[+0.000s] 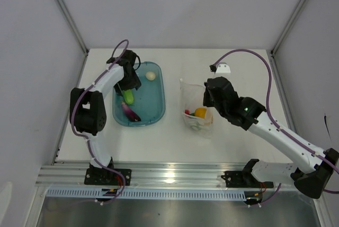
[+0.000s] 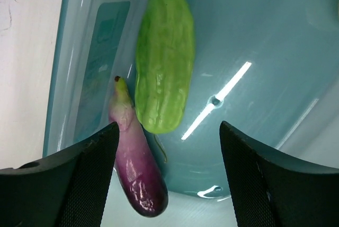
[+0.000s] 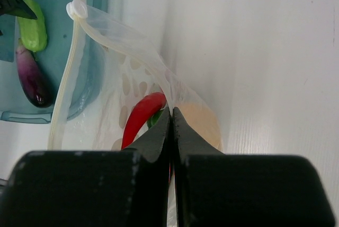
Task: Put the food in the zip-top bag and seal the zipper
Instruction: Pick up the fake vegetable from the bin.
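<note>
The left gripper [image 2: 168,127] hangs wide open over the green pod [image 2: 164,57] and purple piece [image 2: 139,171] in the tub [image 1: 154,107], which also holds the white ball [image 1: 151,76]. The right gripper [image 3: 171,113] pinches the bag [image 1: 190,92] on the tabletop [image 1: 238,62], with the chili [image 3: 140,115] and yellow piece [image 1: 200,112] inside. Three foods and the zipping remain.

Teal translucent tub [image 1: 153,99], oblong w/ rounded corners, sits flat on white table [image 1: 238,142], left of ctr, long axis running near-far. Rectangular label patch [image 2: 103,68] shows on tub's inner side wall in left wrist view. Small white plastic piece [image 1: 222,68] sits on right gripper, well apart from tub; type unclear. Aluminium rail [image 1: 175,174] runs along near edge, slotted white strip [image 1: 175,193] just nearer. White wall panels on three sides, metal posts [image 1: 63,9] at far corners.
</note>
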Controlling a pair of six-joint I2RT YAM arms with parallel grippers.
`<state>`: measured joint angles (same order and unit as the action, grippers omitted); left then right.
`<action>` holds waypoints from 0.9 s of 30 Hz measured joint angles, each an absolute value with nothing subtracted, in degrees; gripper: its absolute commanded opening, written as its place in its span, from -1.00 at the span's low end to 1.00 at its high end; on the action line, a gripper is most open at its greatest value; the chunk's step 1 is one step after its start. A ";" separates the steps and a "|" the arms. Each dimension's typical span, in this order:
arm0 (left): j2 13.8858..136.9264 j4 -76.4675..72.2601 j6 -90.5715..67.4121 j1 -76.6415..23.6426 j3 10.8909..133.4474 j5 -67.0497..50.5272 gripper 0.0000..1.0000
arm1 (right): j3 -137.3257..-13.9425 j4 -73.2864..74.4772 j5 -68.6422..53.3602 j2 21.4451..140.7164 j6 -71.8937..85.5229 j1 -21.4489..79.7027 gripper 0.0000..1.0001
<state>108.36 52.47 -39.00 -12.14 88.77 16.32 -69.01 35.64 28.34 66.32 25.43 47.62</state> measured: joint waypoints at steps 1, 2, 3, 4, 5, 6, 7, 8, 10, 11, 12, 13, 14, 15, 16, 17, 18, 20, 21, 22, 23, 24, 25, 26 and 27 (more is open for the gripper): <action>109.16 52.86 -39.09 -12.01 89.17 16.32 0.55 | -69.01 35.64 28.18 66.32 25.43 47.62 -1.00; 110.08 53.25 -39.18 -11.84 89.56 16.32 0.55 | -69.01 35.62 28.10 66.32 25.43 47.59 -1.00; 111.00 53.45 -39.27 -11.60 89.82 16.32 0.55 | -68.99 35.59 28.03 66.32 25.43 47.53 -1.00; 111.90 53.84 -39.46 -11.40 90.17 16.27 0.54 | -68.99 35.55 27.99 66.32 25.43 47.51 -1.00; 112.71 54.06 -39.53 -11.16 90.37 16.25 0.54 | -68.95 35.44 27.99 66.32 25.43 47.51 -1.00; 113.45 54.24 -39.57 -10.98 90.48 16.27 0.54 | -68.88 35.35 27.99 66.32 25.43 47.48 -1.00; 113.99 54.39 -39.59 -10.87 90.48 16.27 0.54 | -68.82 35.31 27.97 66.32 25.43 47.48 -1.00; 114.54 54.57 -39.59 -10.76 90.48 16.27 0.54 | -68.75 35.29 27.97 66.32 25.43 47.44 -1.00; 115.57 54.76 -39.62 -10.68 90.52 16.32 0.52 | -68.62 35.27 27.97 66.32 25.43 47.44 -1.00; 116.11 55.09 -39.64 -10.68 90.76 16.36 0.52 | -68.55 35.27 27.97 66.32 25.43 47.44 -1.00; 116.79 55.75 -39.70 -10.68 91.31 16.38 0.51 | -68.47 35.22 27.94 66.30 25.43 47.44 -1.00; 117.40 56.10 -39.94 -10.68 91.81 16.40 0.50 | -68.38 35.20 27.94 66.30 25.43 47.42 -1.00; 118.02 56.58 -40.01 -10.66 92.49 16.51 0.50 | -68.29 35.18 27.94 66.30 25.43 47.42 -1.00; 118.56 56.80 -40.03 -10.63 93.10 16.58 0.49 | -68.25 35.16 27.92 66.30 25.43 47.42 -1.00; 119.02 57.06 -40.05 -10.61 93.71 16.64 0.45 | -68.25 35.11 27.86 66.32 25.43 47.42 -1.00; 119.46 57.41 -40.05 -10.57 94.37 16.82 0.35 | -68.25 35.05 27.77 66.30 25.43 47.42 -1.00; 119.77 57.58 -40.12 -10.55 94.87 16.97 0.10 | -68.25 34.98 27.70 66.30 25.43 47.42 -1.00; 120.01 57.76 -40.27 -10.46 95.29 17.39 -0.03 | -68.25 34.89 27.57 66.30 25.45 47.42 -1.00; 120.01 57.84 -40.36 -10.41 95.35 17.41 -0.11 | -68.25 34.87 27.55 66.30 25.45 47.42 -1.00; 120.01 57.91 -40.53 -10.41 95.37 17.45 -0.17 | -68.25 34.89 27.55 66.30 25.43 47.42 -1.00; 120.01 57.93 -40.49 -10.41 95.37 17.50 -0.23 | -68.25 34.89 27.55 66.30 25.45 47.42 -1.00; 120.01 57.98 -40.51 -10.41 95.37 17.61 -0.39 | -68.25 34.89 27.55 66.30 25.45 47.42 -1.00; 120.01 58.00 -40.49 -10.39 95.37 17.67 -0.49 | -68.25 34.89 27.55 66.30 25.45 47.42 -1.00; 120.01 58.00 -40.45 -10.39 95.37 17.72 -0.62 | -68.25 34.89 27.55 66.30 25.45 47.42 -1.00; 120.01 57.93 -40.42 -10.37 95.37 17.65 -0.79 | -68.25 34.89 27.55 66.30 25.45 47.42 -1.00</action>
<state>120.01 57.93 -40.42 -10.37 95.37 17.65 -68.25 34.89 27.55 66.30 25.45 47.42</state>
